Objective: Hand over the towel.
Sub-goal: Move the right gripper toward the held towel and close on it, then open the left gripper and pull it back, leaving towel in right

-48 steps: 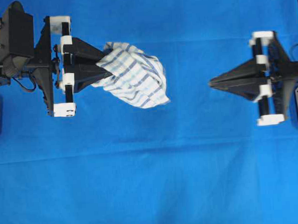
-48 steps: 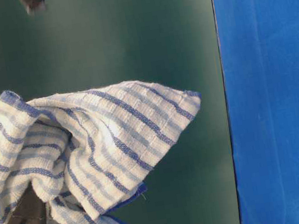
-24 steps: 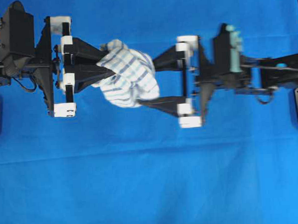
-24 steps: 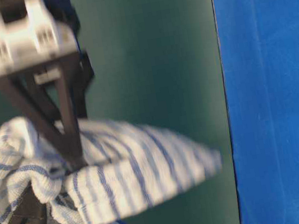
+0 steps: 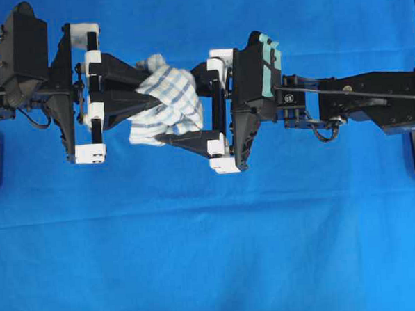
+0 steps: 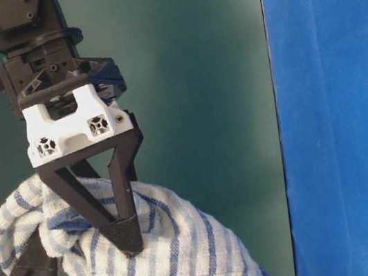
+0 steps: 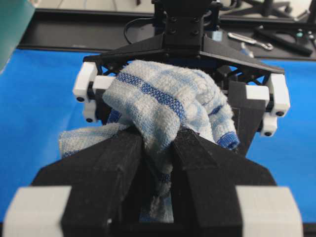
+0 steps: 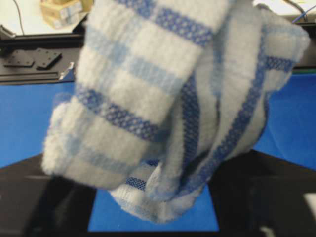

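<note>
Overhead view: handover at the moment of transfer, receiver not yet closed.
Left of centre, the left gripper (image 5: pixel 145 103) pinches the towel (image 5: pixel 166 105) above the tablecloth (image 5: pixel 212 253); the right gripper (image 5: pixel 180 104) straddles it, jaws spread. Table-level view: a right finger (image 6: pixel 124 224) lies across the hanging cloth. Left wrist view: jaws pressed on a bunched fold. Next, I judge, the right must clamp before the left lets go.

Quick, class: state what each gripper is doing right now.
Left gripper: shut on the towel.
Right gripper: open, fingers either side of the towel, not yet clamped.
</note>
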`<state>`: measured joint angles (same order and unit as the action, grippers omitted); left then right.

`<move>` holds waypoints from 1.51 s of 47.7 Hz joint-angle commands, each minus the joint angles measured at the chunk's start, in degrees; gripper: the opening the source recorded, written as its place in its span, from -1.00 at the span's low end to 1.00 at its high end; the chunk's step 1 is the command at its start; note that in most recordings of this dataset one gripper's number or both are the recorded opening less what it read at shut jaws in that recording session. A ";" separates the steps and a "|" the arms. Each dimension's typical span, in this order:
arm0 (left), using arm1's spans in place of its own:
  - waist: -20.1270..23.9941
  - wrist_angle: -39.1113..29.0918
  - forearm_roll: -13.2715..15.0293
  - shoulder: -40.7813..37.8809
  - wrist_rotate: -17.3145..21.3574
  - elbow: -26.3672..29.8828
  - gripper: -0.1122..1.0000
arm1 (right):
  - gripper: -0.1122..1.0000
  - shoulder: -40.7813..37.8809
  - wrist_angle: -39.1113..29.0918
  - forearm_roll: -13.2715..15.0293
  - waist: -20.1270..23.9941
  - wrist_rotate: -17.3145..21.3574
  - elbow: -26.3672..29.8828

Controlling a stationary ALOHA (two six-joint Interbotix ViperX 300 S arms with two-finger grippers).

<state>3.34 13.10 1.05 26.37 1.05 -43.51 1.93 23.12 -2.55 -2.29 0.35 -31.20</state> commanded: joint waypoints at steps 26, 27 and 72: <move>-0.70 0.62 0.09 -0.26 0.00 1.05 -0.64 | -0.62 0.79 -0.44 0.00 -0.44 -0.35 1.32; -0.62 0.62 0.09 -0.26 0.00 1.05 -0.64 | -0.62 0.79 -0.44 0.00 -0.53 -0.35 1.32; -0.44 0.79 0.44 16.87 -1.23 -8.61 0.88 | -0.62 17.31 0.70 0.18 0.35 0.18 -14.15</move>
<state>2.81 13.62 1.49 41.13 -0.26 -51.94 15.73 23.20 -2.37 -2.20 0.44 -44.21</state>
